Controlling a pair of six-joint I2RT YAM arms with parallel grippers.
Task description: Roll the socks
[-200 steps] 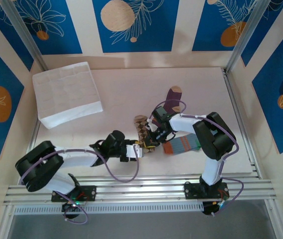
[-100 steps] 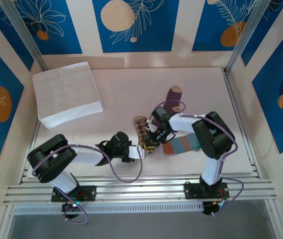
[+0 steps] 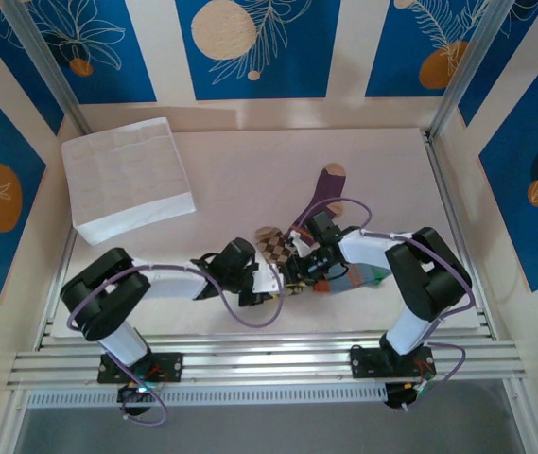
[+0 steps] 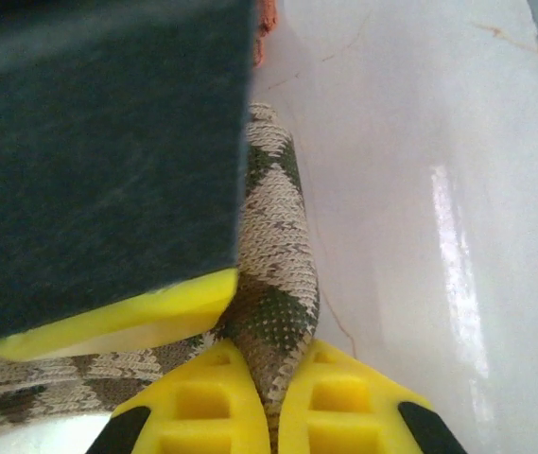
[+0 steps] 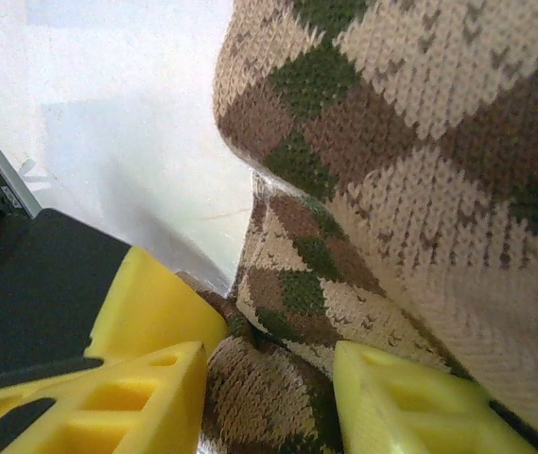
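Observation:
The brown-tan diamond-patterned sock (image 3: pixel 270 245) lies bunched at the table's middle front. My left gripper (image 3: pixel 274 283) is shut on a fold of this sock (image 4: pixel 273 284), with the fabric pinched between its yellow fingers (image 4: pixel 193 407). My right gripper (image 3: pixel 299 269) meets it from the right. Its jaws stand open around a bunched part of the same sock (image 5: pixel 363 123), which lies between its fingers (image 5: pixel 406 407). The purple sock (image 3: pixel 328 183) lies behind the right arm. The blue-grey striped sock (image 3: pixel 361 275) lies partly under that arm.
A white gridded fabric box (image 3: pixel 127 180) stands at the back left. Metal rails (image 3: pixel 269 359) run along the near table edge. The left gripper's yellow finger (image 5: pixel 150 298) shows close beside the right gripper's fingers, and the right gripper's dark body (image 4: pixel 108 151) looms over the left fingers.
My left gripper has shut on the diamond sock. My right gripper has opened its jaws. Both grippers and the sock's near end have shifted slightly right and nearer.

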